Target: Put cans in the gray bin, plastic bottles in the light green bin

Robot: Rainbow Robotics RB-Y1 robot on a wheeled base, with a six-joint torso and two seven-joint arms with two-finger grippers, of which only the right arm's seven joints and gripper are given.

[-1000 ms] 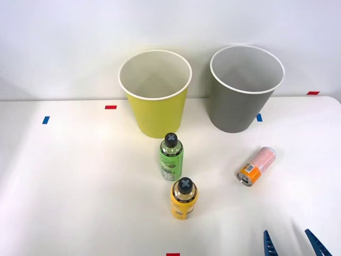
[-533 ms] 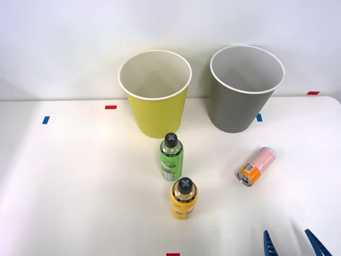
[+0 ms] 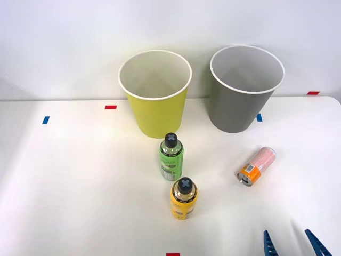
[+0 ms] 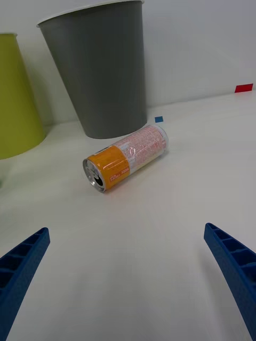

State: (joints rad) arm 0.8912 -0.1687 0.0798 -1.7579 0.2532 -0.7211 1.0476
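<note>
Two blue fingers of the right gripper [image 3: 292, 244] stand wide apart, holding nothing. Beyond them, apart, the pink-white can [image 4: 126, 156] lies on its side on the table [image 3: 69, 176]. Two bottles [image 3: 184, 198] stand upright to its left. Farthest, the gray bin [image 3: 242, 93] stands beside the light green bin [image 3: 157, 101].

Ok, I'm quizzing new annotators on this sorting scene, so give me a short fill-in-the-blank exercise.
1. The pink-white can lies on its ____ on the table.
2. The green-labelled bottle stands nearest the ____ bin.
3. The right gripper is ____, holding nothing.
4. The gray bin stands ____.

Missing words: side; light green; open; upright
</note>
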